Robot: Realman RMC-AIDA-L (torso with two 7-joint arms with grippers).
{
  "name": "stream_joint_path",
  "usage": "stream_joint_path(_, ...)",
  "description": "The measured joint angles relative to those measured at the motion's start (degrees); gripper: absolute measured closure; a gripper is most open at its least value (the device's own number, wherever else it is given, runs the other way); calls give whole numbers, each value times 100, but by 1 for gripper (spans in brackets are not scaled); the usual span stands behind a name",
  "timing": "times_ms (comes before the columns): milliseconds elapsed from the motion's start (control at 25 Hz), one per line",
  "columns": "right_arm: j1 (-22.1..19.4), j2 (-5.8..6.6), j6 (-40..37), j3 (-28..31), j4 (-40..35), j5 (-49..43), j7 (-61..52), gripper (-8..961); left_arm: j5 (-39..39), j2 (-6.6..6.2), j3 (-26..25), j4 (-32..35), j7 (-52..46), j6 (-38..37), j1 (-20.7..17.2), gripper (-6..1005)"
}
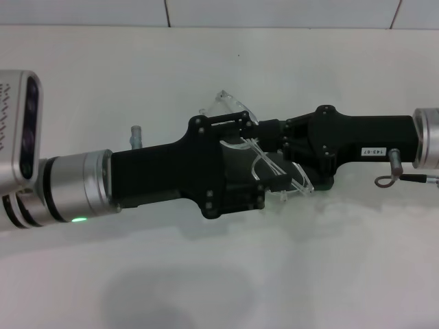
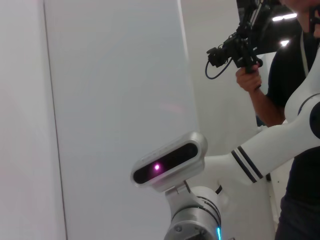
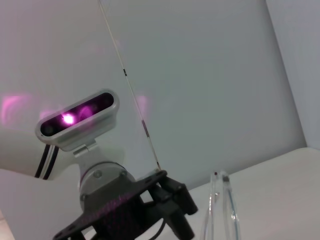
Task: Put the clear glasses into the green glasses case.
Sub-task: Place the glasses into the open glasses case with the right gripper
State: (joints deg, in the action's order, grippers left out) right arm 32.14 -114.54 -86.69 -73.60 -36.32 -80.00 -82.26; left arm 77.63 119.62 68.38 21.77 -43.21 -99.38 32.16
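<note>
The clear glasses (image 1: 255, 156) hang above the white table between the two black grippers, lens front tilted up toward the far side and thin arms trailing toward the right arm. My right gripper (image 1: 293, 159) comes in from the right and is shut on the clear glasses, whose arms (image 3: 220, 210) rise close by in the right wrist view. My left gripper (image 1: 236, 164) reaches in from the left and meets the glasses at the middle; it shows again as a black frame (image 3: 145, 207) in the right wrist view. The green glasses case is hidden.
The white table (image 1: 219, 274) stretches all around below both arms, with a tiled wall behind. A person holding a camera rig (image 2: 245, 45) stands beyond the robot in the left wrist view. A cable loop (image 1: 387, 179) hangs off the right wrist.
</note>
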Motion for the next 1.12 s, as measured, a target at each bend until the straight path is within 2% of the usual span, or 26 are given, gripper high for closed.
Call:
stream_joint_path(240,-2,43,53,4,15,0,30,891,-19,0,0,9,-2,-61,0,350)
stream_joint_path(480,-69,55,621,4,-283,-351,269,892,-325,-27,0,51,2,-298,-147,350)
stream_joint_path(640,-203,30,771,3,-1364,-1287,-70,891,-580,-88,-1,167,-2,-340,-376,350)
stream_joint_path(800,-490,-129,899,-174,-2886,-2583,-743,891,-669,-123,-115,239,-13,-347,-582,350)
stream_joint_path(960,-658,-137,1466,-935,-3856,-3536,-1343,890,-670,-164,-232,240,-27,-348,-696,350)
stream_joint_path(1120,-670,-151,2060,-1638,-4160,-4406,-1712,889,-668,-193,-311,240,-46,-348,-736,350)
